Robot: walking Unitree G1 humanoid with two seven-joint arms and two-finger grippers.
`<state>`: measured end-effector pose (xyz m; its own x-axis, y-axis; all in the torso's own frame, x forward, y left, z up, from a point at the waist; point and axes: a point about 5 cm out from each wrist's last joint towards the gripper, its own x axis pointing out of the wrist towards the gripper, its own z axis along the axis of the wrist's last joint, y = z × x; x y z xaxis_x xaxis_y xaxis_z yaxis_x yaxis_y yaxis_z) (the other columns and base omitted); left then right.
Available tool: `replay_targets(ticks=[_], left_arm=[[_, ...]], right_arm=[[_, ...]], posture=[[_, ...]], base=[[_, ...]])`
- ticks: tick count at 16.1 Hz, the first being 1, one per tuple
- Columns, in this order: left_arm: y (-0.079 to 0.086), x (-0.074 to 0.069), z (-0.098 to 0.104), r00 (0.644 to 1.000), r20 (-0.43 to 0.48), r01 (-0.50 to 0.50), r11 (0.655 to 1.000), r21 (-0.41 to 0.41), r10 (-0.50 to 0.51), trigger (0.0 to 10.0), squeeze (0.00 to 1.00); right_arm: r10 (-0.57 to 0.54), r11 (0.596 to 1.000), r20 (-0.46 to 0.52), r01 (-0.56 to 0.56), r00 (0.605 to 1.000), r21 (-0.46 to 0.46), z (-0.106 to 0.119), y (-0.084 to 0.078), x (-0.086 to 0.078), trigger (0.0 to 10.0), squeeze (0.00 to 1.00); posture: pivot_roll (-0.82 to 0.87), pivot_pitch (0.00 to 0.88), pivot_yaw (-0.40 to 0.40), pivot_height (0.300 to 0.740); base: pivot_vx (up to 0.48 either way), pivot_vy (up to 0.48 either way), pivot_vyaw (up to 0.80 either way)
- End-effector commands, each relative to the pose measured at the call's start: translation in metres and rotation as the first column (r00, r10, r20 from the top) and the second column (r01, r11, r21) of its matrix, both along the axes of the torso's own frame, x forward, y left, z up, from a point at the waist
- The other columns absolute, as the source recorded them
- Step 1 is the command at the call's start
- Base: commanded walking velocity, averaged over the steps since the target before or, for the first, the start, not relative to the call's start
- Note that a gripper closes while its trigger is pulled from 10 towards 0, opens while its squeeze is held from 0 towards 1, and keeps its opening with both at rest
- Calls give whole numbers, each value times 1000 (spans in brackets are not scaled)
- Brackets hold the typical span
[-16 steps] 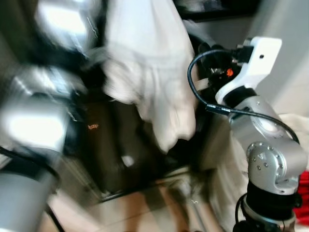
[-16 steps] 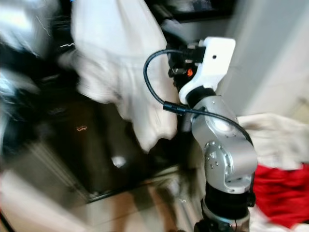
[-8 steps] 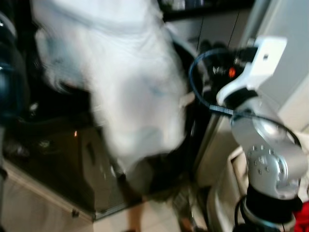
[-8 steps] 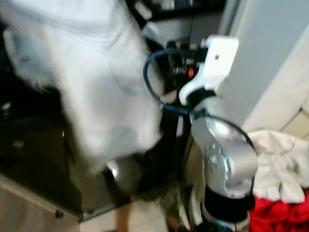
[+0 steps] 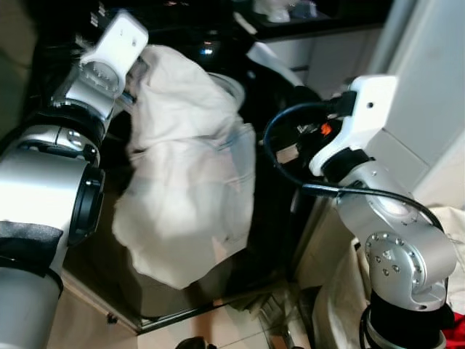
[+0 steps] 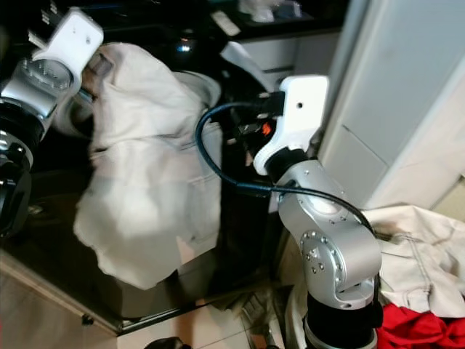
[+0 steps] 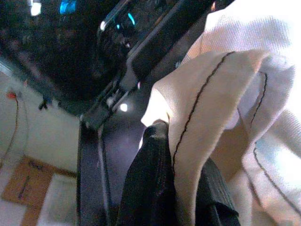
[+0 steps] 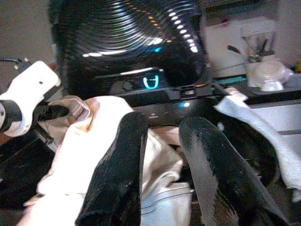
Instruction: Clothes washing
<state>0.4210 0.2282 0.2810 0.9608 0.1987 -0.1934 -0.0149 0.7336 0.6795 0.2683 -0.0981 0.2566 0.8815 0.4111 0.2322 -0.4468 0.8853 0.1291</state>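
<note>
Partly cloth-hidden left pincer (image 7: 181, 188), garment (image 5: 189, 196).

A cream-white garment (image 5: 185, 196) with dark stitched seams hangs crumpled at centre-left of the frame — its top bunched at the upper left, pinched by the left gripper (image 7: 183, 155), its loose bulk drooping before the dark washing machine (image 8: 127, 42).

I see a white appliance (image 8: 237, 44) with cups or bowls (image 8: 269, 75) beside it on a far dark counter (image 8: 263, 92), and grey-white cabinet panels (image 6: 396, 94) on the right.
</note>
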Motion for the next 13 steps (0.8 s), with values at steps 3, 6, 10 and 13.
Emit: replay_targets(ticks=[3, 6, 10, 13], left_arm=[[3, -1, 3, 1000, -6, 8, 990, -138, -9, 10000, 1000], [5, -2, 9, 1000, 14, 6, 983, -182, -4, 10000, 1000], [10, -3, 22, 998, 54, 0, 978, -209, 12, 10000, 1000], [5, -6, 89, 889, 453, 132, 911, -391, 66, 10000, 1000]], right_arm=[[35, 999, 2, -35, 999, -14, 0, 2, -5, 10000, 0], [41, 999, -1, -41, 999, -21, -1, 3, -5, 10000, 0], [43, 999, -2, -43, 999, -24, -2, 3, -5, 10000, 0], [29, 999, -3, -30, 1000, -20, -3, 1, -6, 10000, 0]], posture=[[-26, 0, 55, 740], [-25, 0, 54, 740], [-27, 0, 54, 740], [-29, 0, 56, 740]], base=[[0, 0, 0], [0, 0, 0], [0, 0, 0], [0, 0, 0]])
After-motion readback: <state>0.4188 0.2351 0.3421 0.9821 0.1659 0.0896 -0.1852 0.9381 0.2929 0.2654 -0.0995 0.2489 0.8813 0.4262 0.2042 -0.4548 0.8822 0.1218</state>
